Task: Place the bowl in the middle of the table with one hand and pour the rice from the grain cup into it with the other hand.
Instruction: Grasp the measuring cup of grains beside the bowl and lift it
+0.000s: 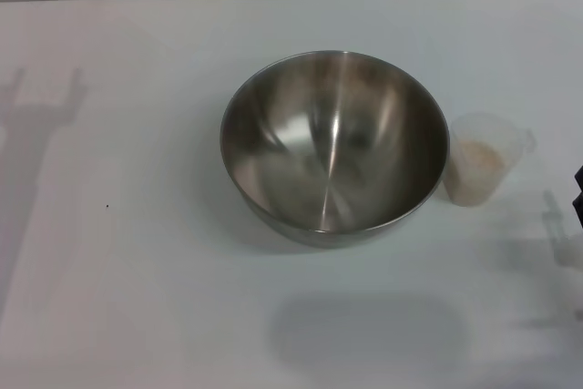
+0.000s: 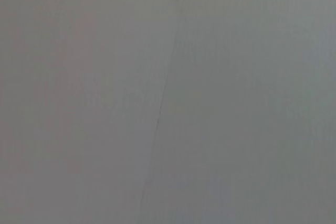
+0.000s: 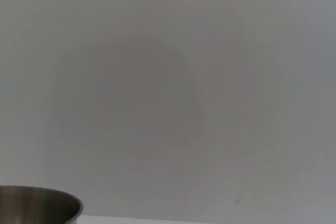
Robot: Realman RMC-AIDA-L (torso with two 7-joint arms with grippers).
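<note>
Sitting upright near the middle of the white table, the bowl is a wide round stainless-steel vessel with a shiny brushed inside that holds nothing. Just beside it, on the robot's right, stands the grain cup, small, clear and frosty, with a pouring lip facing away from the bowl. Whether cup and bowl touch is hard to say. Pale beige rice lies heaped inside the cup.

A dark sliver at the head view's right edge is the right gripper, cut off so far that its grip cannot be told; it touches nothing visible. The left gripper is out of sight. The left wrist view shows only a plain grey surface. The right wrist view catches one cropped edge of the bowl.
</note>
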